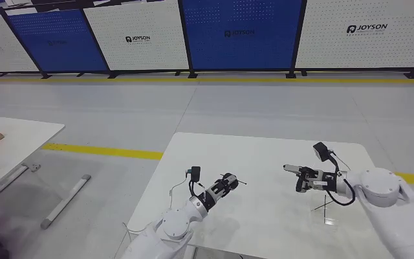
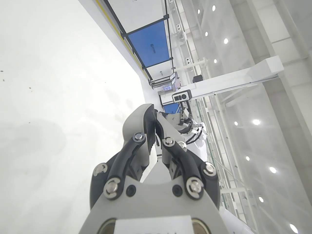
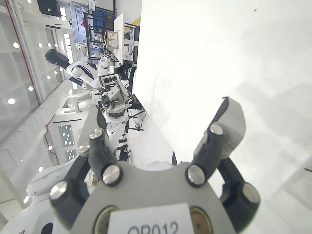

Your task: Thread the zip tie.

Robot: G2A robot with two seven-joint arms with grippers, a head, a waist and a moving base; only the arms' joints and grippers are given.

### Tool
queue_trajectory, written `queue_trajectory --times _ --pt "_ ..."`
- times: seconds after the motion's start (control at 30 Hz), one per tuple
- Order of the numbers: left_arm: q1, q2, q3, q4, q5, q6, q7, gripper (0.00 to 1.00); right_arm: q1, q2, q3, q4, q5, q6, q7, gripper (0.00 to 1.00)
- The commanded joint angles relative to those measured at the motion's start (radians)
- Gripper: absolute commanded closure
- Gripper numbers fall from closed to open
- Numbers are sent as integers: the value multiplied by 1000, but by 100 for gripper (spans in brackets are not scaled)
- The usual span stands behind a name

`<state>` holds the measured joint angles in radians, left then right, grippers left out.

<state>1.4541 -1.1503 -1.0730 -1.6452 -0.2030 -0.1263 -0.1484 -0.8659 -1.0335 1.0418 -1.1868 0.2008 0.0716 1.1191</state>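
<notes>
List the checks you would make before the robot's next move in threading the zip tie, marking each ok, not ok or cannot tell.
1. Right gripper open and empty: ok.
2. Left gripper shut: ok.
3. Left gripper holding the tie: cannot tell; a thin dark strip shows at its tip in the top view.
4. Grippers apart, bare table between them: ok.
5. Thin dark lines on the table near the right arm are a tie: cannot tell.
</notes>
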Motion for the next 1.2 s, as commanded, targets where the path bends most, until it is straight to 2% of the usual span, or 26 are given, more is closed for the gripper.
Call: queue_trajectory --times 0.0,0.17,0.2,0.27,0.33,0.43,0.5,0.67,0.77,1.1,1.17 --pt "0 0 0 0 0 0 0 100 0 0 0 0 2 -1 2 0" --pt "0 0 0 0 0 0 0 100 -1 0 -2 -5 -4 -7 1 0" --pt "0 0 0 0 0 0 0 100 -8 2 -4 -18 -29 -32 -7 0" --pt "0 0 0 0 0 0 0 100 -17 7 17 -19 -11 -58 4 0" --pt "0 0 0 0 0 0 0 100 -25 18 38 -29 -55 -75 18 0" --pt "0 0 0 0 0 0 0 100 -43 38 55 -90 -163 -79 69 0" --pt "0 0 0 0 0 0 0 100 -66 51 80 -130 -207 -73 81 0" --pt "0 0 0 0 0 0 0 100 -119 81 150 -216 -286 5 114 0" --pt "0 0 0 0 0 0 0 100 -134 89 157 -250 -342 37 113 0" --pt "0 0 0 0 0 0 0 100 -136 89 157 -249 -339 35 109 0" --pt "0 0 0 0 0 0 0 100 -144 91 161 -243 -319 12 122 0"
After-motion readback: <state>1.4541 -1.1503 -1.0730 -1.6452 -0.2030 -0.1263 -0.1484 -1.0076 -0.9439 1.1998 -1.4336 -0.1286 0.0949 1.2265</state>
